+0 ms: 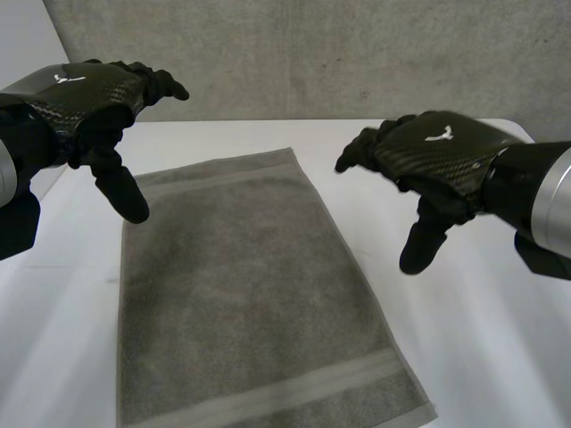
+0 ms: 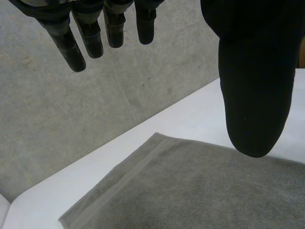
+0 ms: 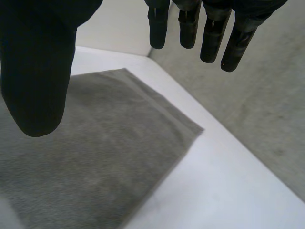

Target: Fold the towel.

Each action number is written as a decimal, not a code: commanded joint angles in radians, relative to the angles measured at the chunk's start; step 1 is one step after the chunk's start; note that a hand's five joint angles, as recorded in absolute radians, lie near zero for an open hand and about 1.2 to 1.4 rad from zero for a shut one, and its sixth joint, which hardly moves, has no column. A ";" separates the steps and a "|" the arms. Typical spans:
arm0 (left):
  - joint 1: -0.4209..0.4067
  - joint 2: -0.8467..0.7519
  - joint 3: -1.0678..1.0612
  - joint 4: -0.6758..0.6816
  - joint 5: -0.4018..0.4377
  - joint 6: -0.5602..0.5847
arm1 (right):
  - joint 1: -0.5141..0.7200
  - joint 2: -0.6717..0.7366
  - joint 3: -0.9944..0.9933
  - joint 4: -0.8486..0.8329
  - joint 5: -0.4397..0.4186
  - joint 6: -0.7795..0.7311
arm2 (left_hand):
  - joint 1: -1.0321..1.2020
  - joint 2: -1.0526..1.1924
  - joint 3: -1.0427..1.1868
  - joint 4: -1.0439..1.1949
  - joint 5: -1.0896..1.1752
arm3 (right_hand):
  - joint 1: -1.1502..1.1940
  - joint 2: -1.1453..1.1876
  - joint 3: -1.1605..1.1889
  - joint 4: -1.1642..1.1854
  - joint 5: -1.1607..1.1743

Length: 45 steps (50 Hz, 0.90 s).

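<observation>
Between left robot hand (image 1: 89, 98) and right robot hand (image 1: 437, 152) lies the towel (image 1: 250, 294).

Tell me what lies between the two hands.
In the head view, the far end of the grey towel, flat on the white table, lies between the left hand and the right hand, both open; nothing else is there.

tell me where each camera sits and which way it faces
Head view: behind the arms, looking down on the flat grey terry towel on the white table; black left hand and black right hand show, open and raised.
Left wrist view: left wrist, along the palm to the towel's far banded end and grey concrete wall; own fingers, thumb.
Right wrist view: right wrist, same end from the other side; own fingers, thumb.
Shared: both wrist views see that far end.
</observation>
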 commanded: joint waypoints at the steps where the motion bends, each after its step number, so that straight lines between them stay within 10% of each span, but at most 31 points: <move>1: 0.005 -0.001 0.007 0.001 0.009 0.015 | 0.023 0.018 0.012 0.012 -0.018 -0.008 | 0.004 0.010 0.008 0.008 -0.027 | -0.036 -0.058 -0.038 -0.060 -0.050; 45: 0.204 -0.186 -0.064 0.211 0.187 0.018 | 0.245 0.476 0.090 -0.312 -0.132 -0.046 | 0.022 0.029 0.027 0.027 -0.008 | -0.036 -0.058 -0.038 -0.060 -0.050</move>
